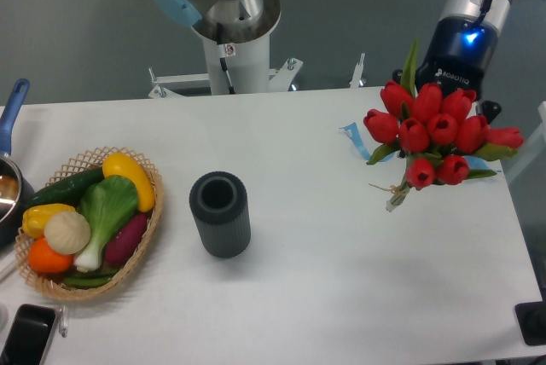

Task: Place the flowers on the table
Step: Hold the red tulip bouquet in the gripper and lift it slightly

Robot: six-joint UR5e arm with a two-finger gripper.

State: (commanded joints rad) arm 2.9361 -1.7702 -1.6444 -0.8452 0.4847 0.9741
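One arm reaches in from the upper right, its silver wrist section and black gripper (458, 84) tilted well away from straight down over the far right part of the table (341, 280). A blue light glows on the gripper body. The fingers are hidden behind the red blooms, so whether they are clamped on the stems or released cannot be told.

The flowers (435, 135) sit directly in front of and below the gripper, near the table's right edge. The red heads bunch toward the camera and fan left and right, one bloom reaching out to the far right. A green leaf tip pokes up beside the gripper body. A short pale stub with twine shows at the lower left of the bunch, pointing down and to the left. The long axis seems to run steeply toward the camera, so the stems are mostly hidden.

Well apart, a dark ribbed cup (220, 213) stands upright near the table's middle, and a wicker basket (141, 246) of vegetables sits at the left.
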